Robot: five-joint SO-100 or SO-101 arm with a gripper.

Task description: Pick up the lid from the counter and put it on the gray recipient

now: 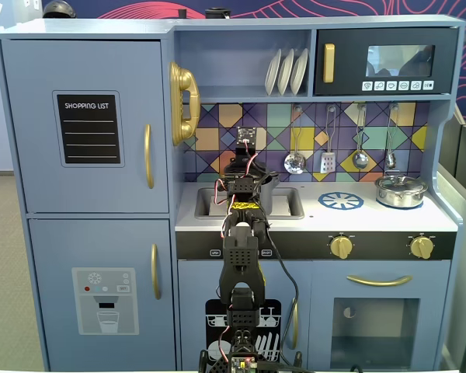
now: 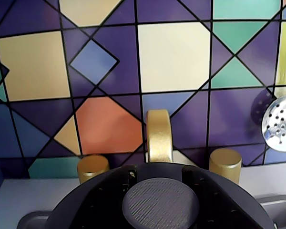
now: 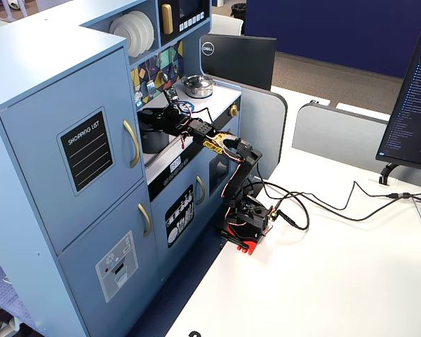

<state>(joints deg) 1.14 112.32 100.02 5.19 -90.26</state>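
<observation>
Over the sink [image 1: 208,203] in the middle of a fixed view, the hand [image 1: 243,172] reaches in toward the tiled backsplash [image 2: 171,57], wrapped in black housing and red and yellow wires. Whether its fingers are spread or pressed together I cannot tell from any view. Along the bottom edge of the wrist view sits the lid [image 2: 160,205], a matte dark-gray disc with a ribbed oval knob at its centre. It lies in front of the gold faucet [image 2: 159,136] and between the two gold tap knobs [image 2: 93,168]. The frames do not show what it rests on or whether the hand grips it. Just right of the arm in the front-on fixed view stands the gray recipient [image 1: 269,193], a dark cylinder in the sink's right part. In the angled fixed view it shows as a dark pot [image 3: 153,137] under the outstretched arm. Further right on the worktop [image 1: 311,217] is a blue burner print [image 1: 341,201], and beyond it the shiny silver pot [image 1: 401,190] with its own lid on. Above these, a slotted spoon [image 2: 281,121] hangs against the tiles, at the right edge of the wrist view.
</observation>
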